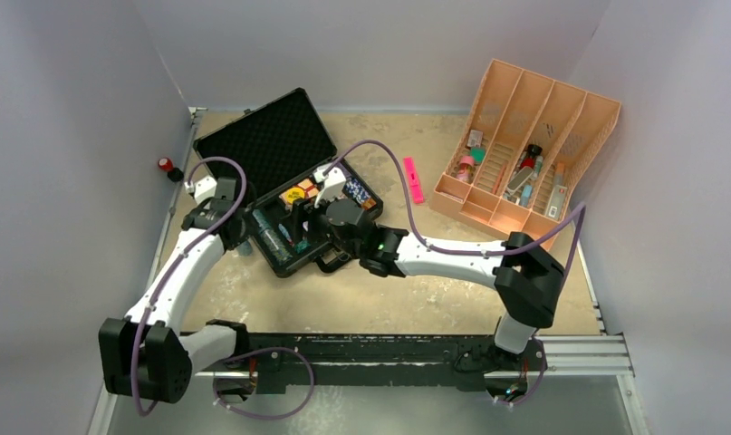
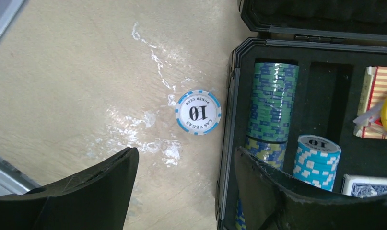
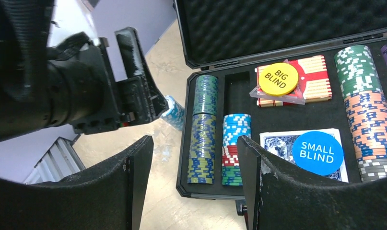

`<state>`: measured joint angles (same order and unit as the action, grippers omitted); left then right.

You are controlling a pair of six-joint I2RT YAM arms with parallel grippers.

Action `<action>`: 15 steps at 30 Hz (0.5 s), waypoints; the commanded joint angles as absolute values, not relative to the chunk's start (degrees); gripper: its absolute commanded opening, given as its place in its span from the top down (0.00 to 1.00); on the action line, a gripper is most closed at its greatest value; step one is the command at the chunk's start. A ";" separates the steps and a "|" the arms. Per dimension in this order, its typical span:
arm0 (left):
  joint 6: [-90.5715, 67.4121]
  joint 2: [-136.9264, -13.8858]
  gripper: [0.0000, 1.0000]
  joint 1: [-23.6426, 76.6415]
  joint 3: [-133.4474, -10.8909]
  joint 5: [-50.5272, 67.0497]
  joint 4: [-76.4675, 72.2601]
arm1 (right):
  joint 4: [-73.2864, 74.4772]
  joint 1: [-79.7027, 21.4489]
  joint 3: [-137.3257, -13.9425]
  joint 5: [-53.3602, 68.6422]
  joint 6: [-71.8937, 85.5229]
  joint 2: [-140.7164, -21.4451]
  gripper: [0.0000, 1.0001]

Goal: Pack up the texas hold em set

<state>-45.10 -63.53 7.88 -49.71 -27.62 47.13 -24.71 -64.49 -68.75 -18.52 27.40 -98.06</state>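
The left gripper (image 2: pixel 184 158) hangs with its fingers spread and nothing between them, low over the table (image 1: pixel 361 299). Just ahead of it a stack of pale-blue chips stands upright, close beside the left wall of the open black case (image 2: pixel 228 143) but not touching it.

The step in hand looks to be fetching that stray stack. A tall stack gives plenty to grip, so the fingers should come down astride its sides, close gently, and lift it clear of the case wall before carrying it to the short pale-blue stack (image 2: pixel 317 160). That stack sits beside the long green-and-blue row (image 2: pixel 273 100).

The right gripper (image 3: pixel 193 143) hovers over the case, also spread and empty. It would do well to keep off that slot.

The table is a pale, scuffed board with whitish marks. A red knob (image 1: pixel 165 165) sits at its left edge, with a pink marker (image 1: pixel 414 178) and an orange tray (image 1: pixel 524 154) to the right. Plain grey walls enclose it.
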 commanded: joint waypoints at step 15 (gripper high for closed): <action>-49.20 -73.95 0.39 6.00 -48.13 -32.10 37.39 | -29.81 -62.67 -64.24 -20.21 25.71 -91.07 0.34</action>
<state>-47.03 -73.89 6.74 -47.29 -28.64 39.46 -26.26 -63.90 -65.76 -18.57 26.89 -94.08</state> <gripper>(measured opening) 0.641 0.666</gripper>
